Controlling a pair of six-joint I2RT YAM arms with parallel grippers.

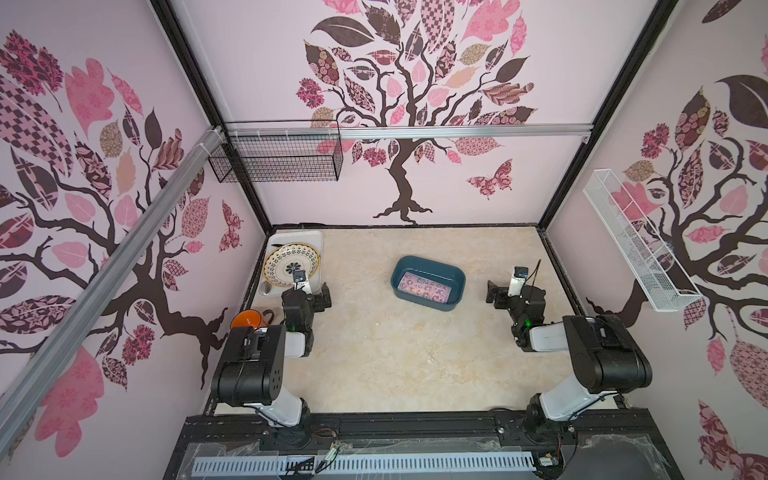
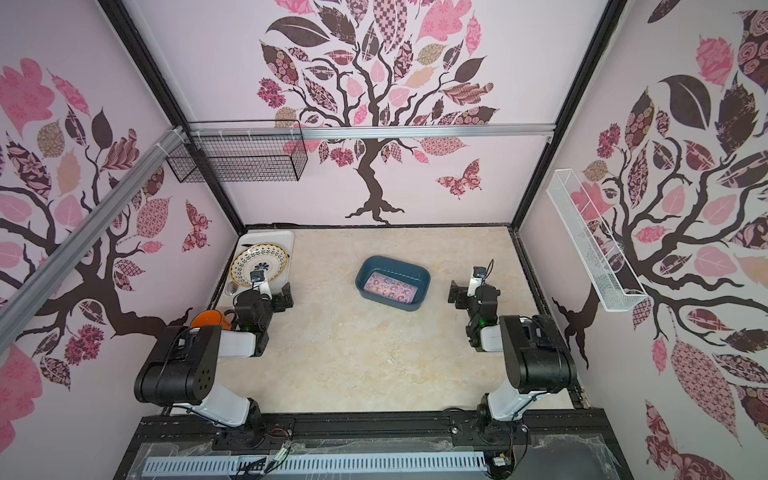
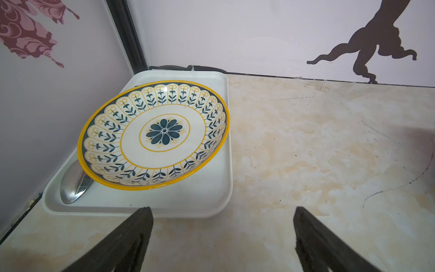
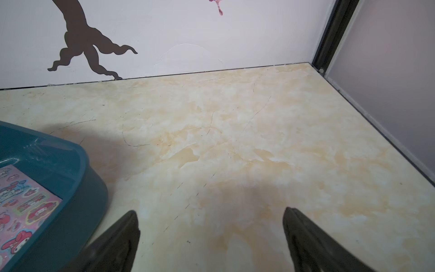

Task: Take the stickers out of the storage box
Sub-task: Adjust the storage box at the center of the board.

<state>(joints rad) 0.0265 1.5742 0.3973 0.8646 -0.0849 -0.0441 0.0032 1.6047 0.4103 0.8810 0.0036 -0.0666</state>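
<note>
**Stickers (image 1: 424, 288) lying in the storage box (image 1: 415, 302), both grippers gaping and empty**

At the left arm, the left gripper (image 3: 221, 209) is standing with its jaws spread as wide as they go, gripping nothing and touching nothing. Bare marbled table (image 3: 306, 153) is showing between its fingers. Just beyond it a white tray (image 3: 200, 195) is sitting in the far left corner. The tray is carrying a patterned plate (image 3: 153, 134) with a yellow rim, and a metal spoon (image 3: 73, 186) is poking out from under the plate's edge.

The right gripper (image 4: 210, 210) is likewise gaping wide over bare table, holding nothing. The box's teal wall is showing near it, toward the table's middle, but apart from its fingers.

In both top views the box is resting on the table between the two arms, nearer the right one. A pink sheet of cartoon stickers is lying flat on its floor. Whether more sheets are lying beneath it I cannot tell.

An orange cup (image 1: 245, 320) is sitting by the left wall, behind the left arm.
</note>
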